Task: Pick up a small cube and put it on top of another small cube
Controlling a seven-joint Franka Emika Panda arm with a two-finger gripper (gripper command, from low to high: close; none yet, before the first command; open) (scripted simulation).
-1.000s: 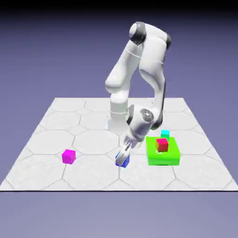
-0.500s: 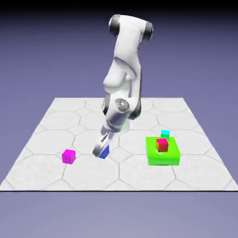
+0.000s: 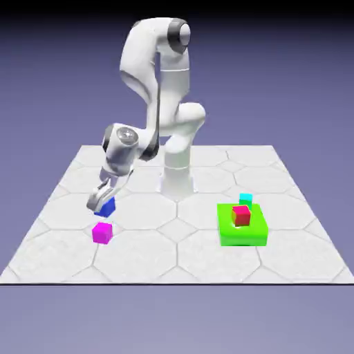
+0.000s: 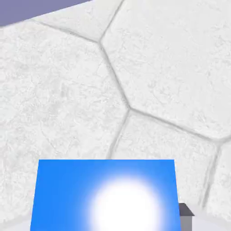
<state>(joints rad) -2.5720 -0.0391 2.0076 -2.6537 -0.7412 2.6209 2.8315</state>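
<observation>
Fingers (image 3: 95, 202) of the gripper (image 3: 101, 205) are clamped on the small blue cube (image 3: 106, 206), which we find lifted clear of the table (image 3: 207, 256) and hanging just above and slightly behind the small magenta cube (image 3: 102, 232) in the exterior view, with a visible gap between the two. We note the hand is tilted, the wrist higher and toward the exterior view's right of the cube. In the hand view the blue cube (image 4: 106, 196) fills the lower part of the picture with a bright glare on its face, and only one grey fingertip (image 4: 186, 211) shows at its right side; the other is hidden. Beyond it we see only bare grey-white hexagon tiling and a strip of violet backdrop at the upper left corner, so the table's edge lies close on that side. In the exterior view the magenta cube sits near the table's left side, with open tile all around it and toward the near edge. We record the big green block (image 3: 242, 226) well apart toward the exterior view's right, a red cube (image 3: 240, 215) resting on top of it and a cyan cube (image 3: 245, 199) just behind it. Nothing stands between the held cube and the magenta one. The arm's base (image 3: 177, 181) rises behind the middle of the table, apart from both cubes.
</observation>
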